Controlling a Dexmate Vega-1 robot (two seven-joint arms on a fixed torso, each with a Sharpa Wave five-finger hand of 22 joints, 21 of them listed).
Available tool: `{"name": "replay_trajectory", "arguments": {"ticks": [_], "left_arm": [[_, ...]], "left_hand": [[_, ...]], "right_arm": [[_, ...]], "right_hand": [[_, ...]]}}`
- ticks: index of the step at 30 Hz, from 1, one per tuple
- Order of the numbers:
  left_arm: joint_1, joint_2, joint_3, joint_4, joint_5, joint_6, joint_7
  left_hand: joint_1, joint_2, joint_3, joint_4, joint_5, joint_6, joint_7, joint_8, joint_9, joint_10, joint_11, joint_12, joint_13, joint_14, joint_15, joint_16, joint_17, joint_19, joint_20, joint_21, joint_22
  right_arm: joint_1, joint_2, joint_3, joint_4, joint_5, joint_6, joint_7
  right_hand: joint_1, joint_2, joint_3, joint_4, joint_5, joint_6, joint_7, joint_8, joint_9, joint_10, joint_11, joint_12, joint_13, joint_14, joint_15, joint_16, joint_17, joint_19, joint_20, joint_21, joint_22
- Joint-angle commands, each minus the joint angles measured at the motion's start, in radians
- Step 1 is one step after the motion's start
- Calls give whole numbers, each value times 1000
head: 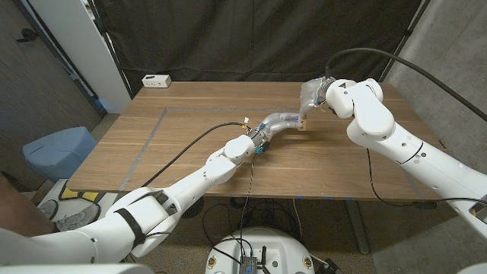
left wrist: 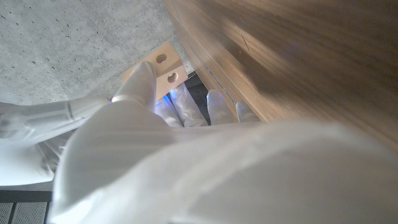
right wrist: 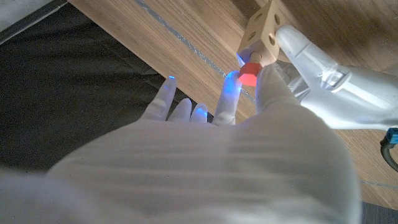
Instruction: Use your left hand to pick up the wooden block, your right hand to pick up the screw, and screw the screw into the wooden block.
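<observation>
The light wooden block [head: 303, 124] with round holes is held by my left hand [head: 281, 122] right of the table's middle, low over the wood. In the right wrist view the block [right wrist: 263, 28] shows its holes, with the left hand's fingers [right wrist: 311, 50] wrapped on its side. A red screw [right wrist: 250, 72] is pinched in my right hand [right wrist: 236, 143] and its tip touches the block's face. My right hand [head: 313, 95] hovers just behind and above the block. The left wrist view shows the block [left wrist: 165, 67] past my left hand's fingers [left wrist: 138, 84].
A white box [head: 156, 80] sits at the table's back left corner. Grey tape lines [head: 152, 133] cross the left half of the table [head: 190, 114]. A blue bin [head: 57, 152] stands on the floor off the left edge. A black curtain hangs behind.
</observation>
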Motion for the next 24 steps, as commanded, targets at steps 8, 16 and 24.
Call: {"name": "replay_trajectory", "arguments": {"ticks": [8,16,24], "left_arm": [[-1,-4,2,1,1,6,3],[-6,-7,1,14,-4,-1,-6],[-6,-8,0,19,-8,-5,-10]], "left_hand": [[-3,13,15,4,7,31,19,9,3,7,-2,8,4,9,-41,0,3,6,3,8,4],[-5,15,17,5,8,30,20,9,3,6,-2,8,4,9,-41,-1,3,6,4,8,4],[-6,17,20,5,9,31,24,9,3,5,-1,8,4,8,-39,-1,3,4,2,7,4]], "right_arm": [[-10,2,9,11,9,9,-32],[-12,6,8,16,8,-1,-39],[-16,4,11,13,14,-8,-46]], "right_hand": [[20,0,17,-1,-1,42,3,26,4,30,-23,4,1,24,-7,7,3,10,-15,8,3],[21,1,24,2,-1,72,5,44,9,45,-28,5,1,41,-15,11,3,18,-22,9,3],[19,4,28,6,-2,91,6,54,8,62,-35,7,1,50,-21,12,4,23,-27,9,4]]}}
